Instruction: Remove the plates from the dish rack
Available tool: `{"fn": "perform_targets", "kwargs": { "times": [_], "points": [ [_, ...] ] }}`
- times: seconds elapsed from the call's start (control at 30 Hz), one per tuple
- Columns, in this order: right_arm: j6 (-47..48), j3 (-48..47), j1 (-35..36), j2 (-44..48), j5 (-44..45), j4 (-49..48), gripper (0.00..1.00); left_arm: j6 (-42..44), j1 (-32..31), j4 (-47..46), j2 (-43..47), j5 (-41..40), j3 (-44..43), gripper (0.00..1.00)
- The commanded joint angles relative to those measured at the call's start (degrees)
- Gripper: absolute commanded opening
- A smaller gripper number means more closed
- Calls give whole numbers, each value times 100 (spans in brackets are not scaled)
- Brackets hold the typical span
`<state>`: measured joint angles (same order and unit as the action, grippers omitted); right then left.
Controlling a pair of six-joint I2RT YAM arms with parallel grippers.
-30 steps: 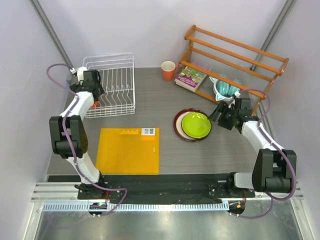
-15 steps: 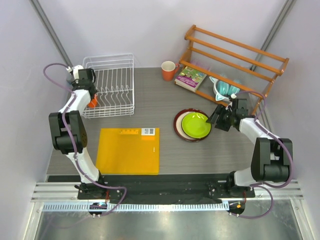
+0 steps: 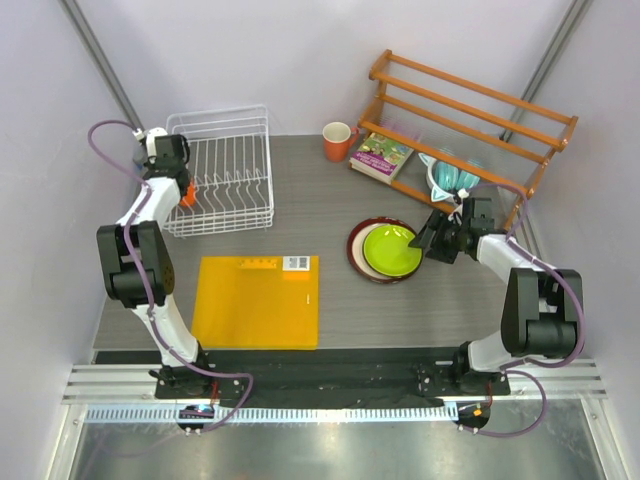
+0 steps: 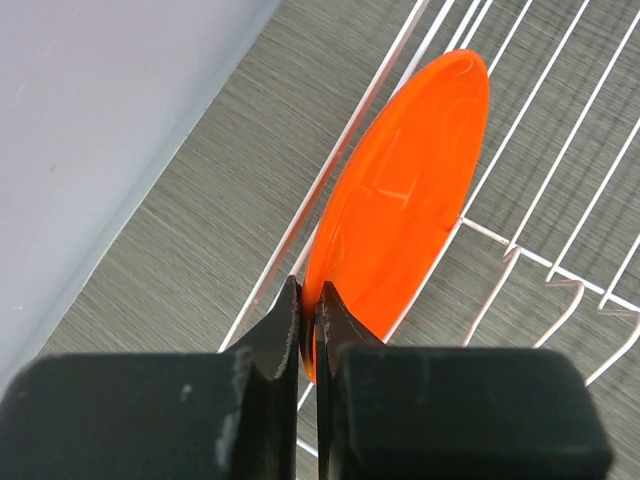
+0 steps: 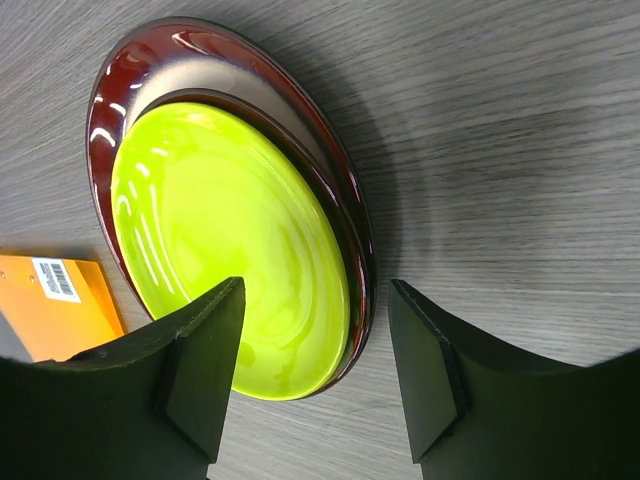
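Left jaws on rim of orange plate (image 4: 400, 200)

Orange plate (image 4: 400, 200) — lower rim hidden inside the left gripper (image 4: 308, 292).

We can read no words or numbers anywhere. A white barcode label (image 5: 60, 279) sits on a corner of the orange sheet (image 3: 258, 301), its print too small to make out. The lettering on the book (image 3: 381, 156) cover is equally illegible.
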<state>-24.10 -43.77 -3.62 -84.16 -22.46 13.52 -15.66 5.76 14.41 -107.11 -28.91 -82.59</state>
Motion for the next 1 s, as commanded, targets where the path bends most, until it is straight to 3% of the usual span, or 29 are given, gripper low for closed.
{"fn": "perform_targets", "kwargs": {
  "times": [0.0, 0.23, 0.4, 0.67, 0.8, 0.83, 0.97],
  "points": [
    [54, -70, 1, -4, -180, -174, 65, 1, 22, -211, 76, -62, -170, 0],
    [63, -27, -7, 31, -171, -174, 65, 641, -66, -334, 366, -352, -65, 0],
    [45, -35, -7, 31, -189, -174, 66, 1354, -312, -624, 726, -1231, 128, 0],
    [28, -35, 10, 154, -92, -130, 66, 1540, -523, -528, 1209, -1785, 296, 0],
    [37, -79, 106, 540, 66, -34, 68, 647, -769, 358, 1613, -1172, 41, 0],
    [28, -114, 124, 602, 66, -7, 68, 521, -804, 639, 1788, -587, -37, 0],
    [-7, -237, 238, 901, 57, 98, 68, 20, -1269, 905, 2307, 51, 23, 0]
  ]
}}
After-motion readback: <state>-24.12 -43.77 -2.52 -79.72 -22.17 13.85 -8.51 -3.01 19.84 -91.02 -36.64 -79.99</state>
